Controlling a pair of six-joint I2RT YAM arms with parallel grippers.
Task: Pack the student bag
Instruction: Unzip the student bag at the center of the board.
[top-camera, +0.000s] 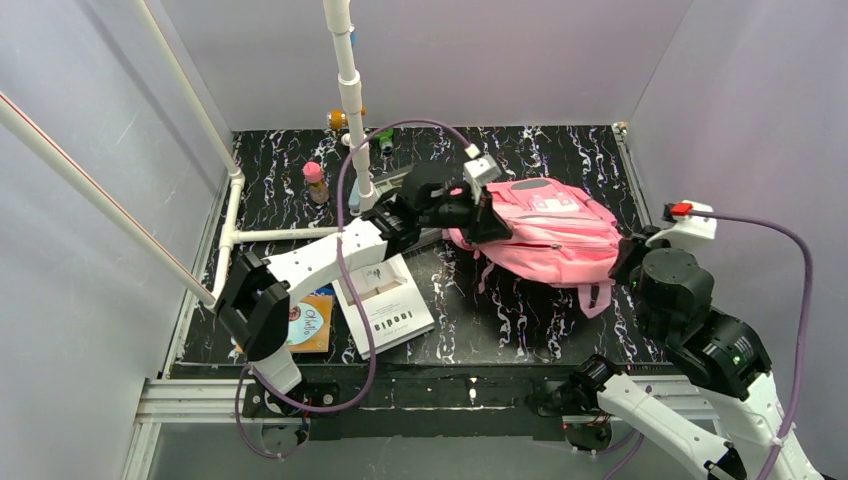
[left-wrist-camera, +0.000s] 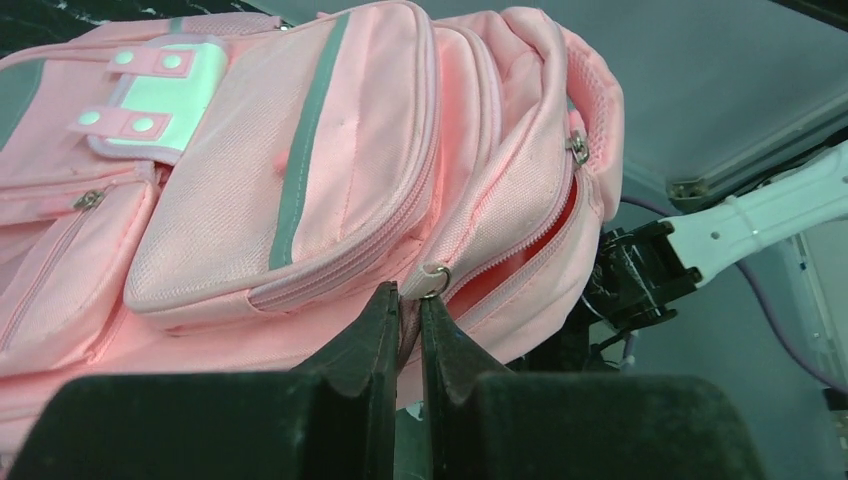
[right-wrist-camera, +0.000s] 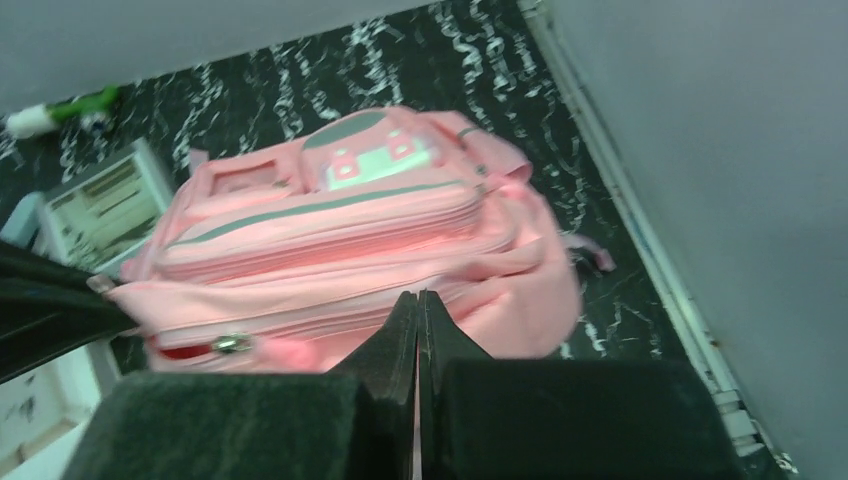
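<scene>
The pink student bag (top-camera: 550, 230) lies on its back at the middle right of the black marbled table, white patch up (left-wrist-camera: 160, 95). My left gripper (top-camera: 490, 222) is at its left end, shut (left-wrist-camera: 410, 300) on the pink zip pull (left-wrist-camera: 432, 280) of the main pocket. That zip is partly open, with red lining (left-wrist-camera: 545, 245) showing in the slit. My right gripper (top-camera: 625, 262) is at the bag's right edge, shut (right-wrist-camera: 417, 298), its tips just short of the bag's fabric (right-wrist-camera: 350, 230). A metal zip slider (right-wrist-camera: 230, 343) shows to their left.
A white booklet (top-camera: 385, 300) and a small book with a round picture (top-camera: 310, 322) lie by the left arm. At the back left are a pink-capped bottle (top-camera: 316, 182), small orange (top-camera: 340, 118) and green (top-camera: 383, 136) items, and a white pipe frame (top-camera: 350, 90). Walls stand close on both sides.
</scene>
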